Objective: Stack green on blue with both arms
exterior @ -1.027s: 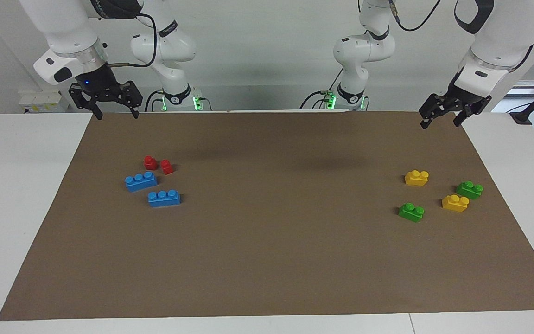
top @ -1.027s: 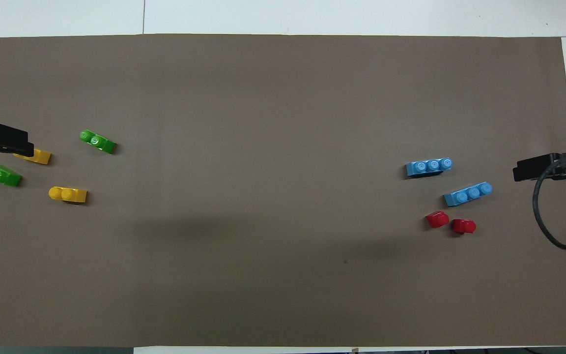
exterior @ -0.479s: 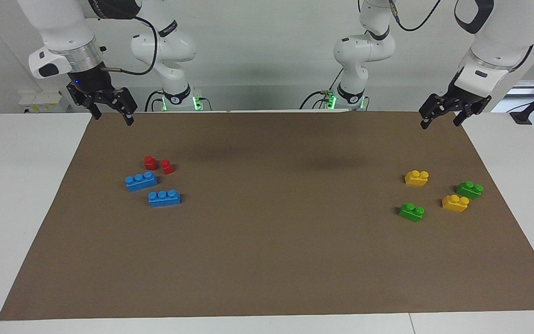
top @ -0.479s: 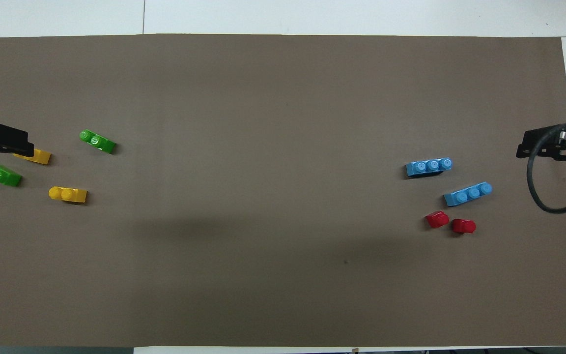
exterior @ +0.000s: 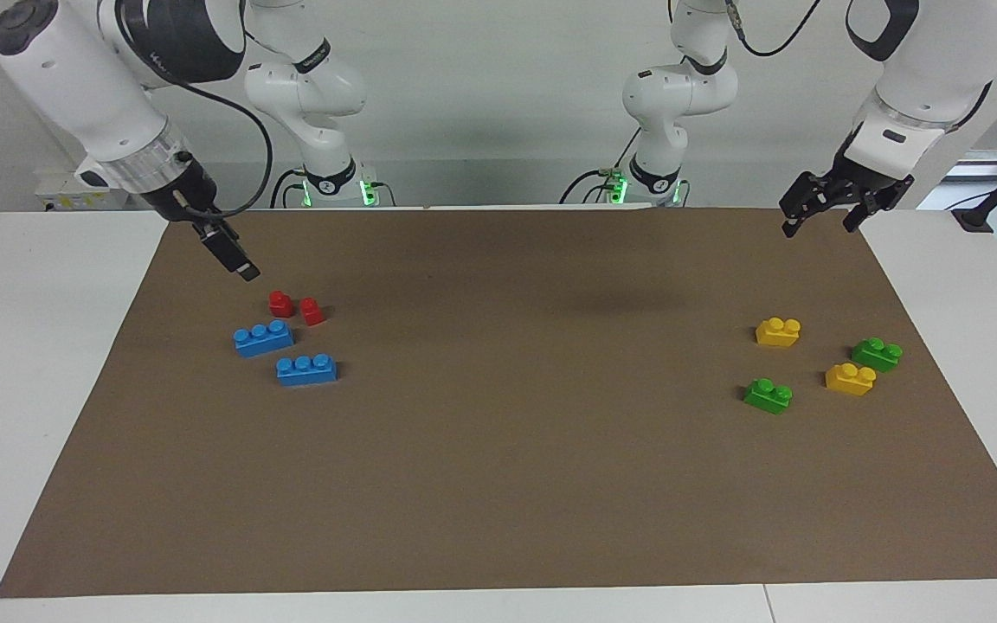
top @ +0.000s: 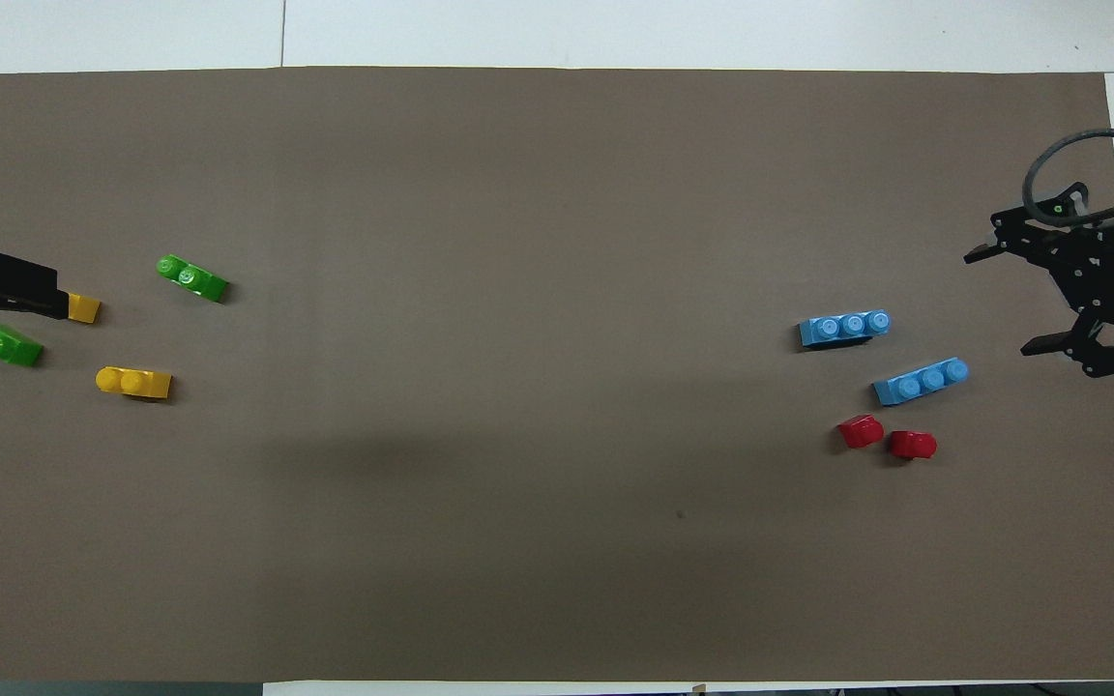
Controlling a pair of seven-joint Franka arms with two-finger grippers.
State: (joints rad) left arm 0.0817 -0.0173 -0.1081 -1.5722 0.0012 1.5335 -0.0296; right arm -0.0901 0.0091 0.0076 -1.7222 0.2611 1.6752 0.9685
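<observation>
Two blue three-stud bricks (exterior: pixel 263 337) (exterior: pixel 306 369) lie on the mat toward the right arm's end; they also show in the overhead view (top: pixel 844 328) (top: pixel 921 380). Two green two-stud bricks (exterior: pixel 768 394) (exterior: pixel 877 353) lie toward the left arm's end, and also show in the overhead view (top: pixel 191 277) (top: pixel 1 343). My right gripper (exterior: pixel 239 264) (top: pixel 997 303) is open, empty and tilted, in the air over the mat beside the blue bricks. My left gripper (exterior: pixel 817 227) is open and empty, raised over the mat's corner; in the overhead view it (top: pixel 35 295) covers part of a yellow brick.
Two red one-stud bricks (exterior: pixel 280 303) (exterior: pixel 311 311) sit just nearer the robots than the blue ones. Two yellow two-stud bricks (exterior: pixel 778 331) (exterior: pixel 850 378) lie among the green ones. A brown mat (exterior: pixel 498 450) covers the white table.
My right gripper has turned, tilted and come down toward the red and blue bricks. My left gripper has barely moved. No brick has moved.
</observation>
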